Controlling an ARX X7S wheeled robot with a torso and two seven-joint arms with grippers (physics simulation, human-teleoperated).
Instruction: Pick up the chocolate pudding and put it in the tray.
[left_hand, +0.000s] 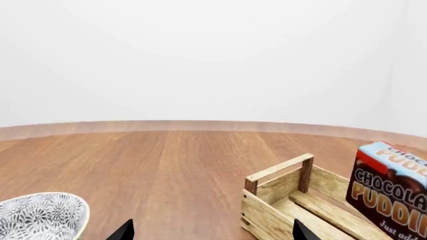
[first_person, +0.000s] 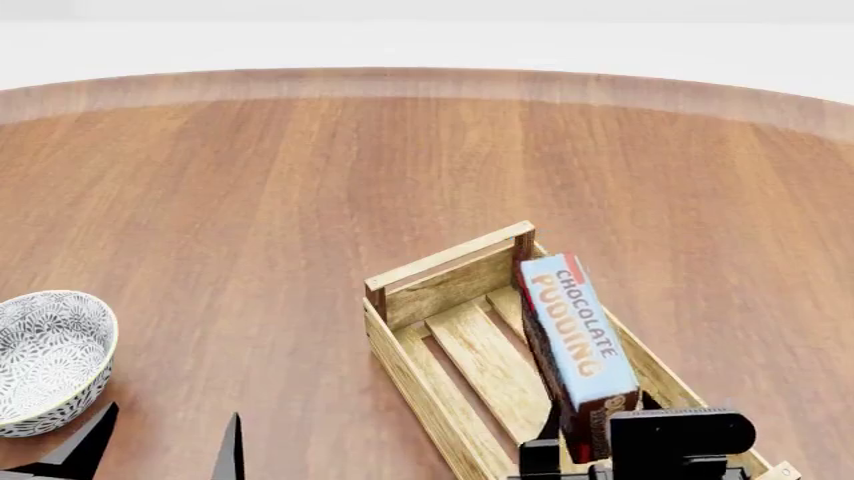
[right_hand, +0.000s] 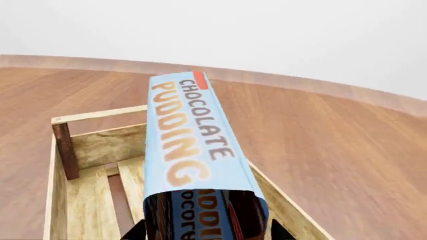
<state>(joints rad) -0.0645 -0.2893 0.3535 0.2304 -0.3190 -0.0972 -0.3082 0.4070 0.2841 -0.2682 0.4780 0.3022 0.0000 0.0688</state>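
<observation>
The chocolate pudding (first_person: 571, 335), a carton with a light-blue face and dark brown sides, lies lengthwise over the right half of the tray (first_person: 447, 262), a light-wood slatted crate. My right gripper (right_hand: 208, 233) is shut on the carton's near end, one black finger on each brown side. I cannot tell whether the carton touches the tray floor. From the left wrist view the carton (left_hand: 392, 189) shows over the tray (left_hand: 277, 172). From the right wrist view the carton (right_hand: 190, 135) runs along the tray (right_hand: 100, 115). My left gripper (left_hand: 212, 233) is open and empty, low over the table left of the tray.
A white-and-grey patterned bowl (first_person: 47, 350) stands at the left near edge, just beyond my left gripper (first_person: 158, 455); it also shows in the left wrist view (left_hand: 40, 215). The round wooden table (first_person: 267, 170) stretches far beyond the tray.
</observation>
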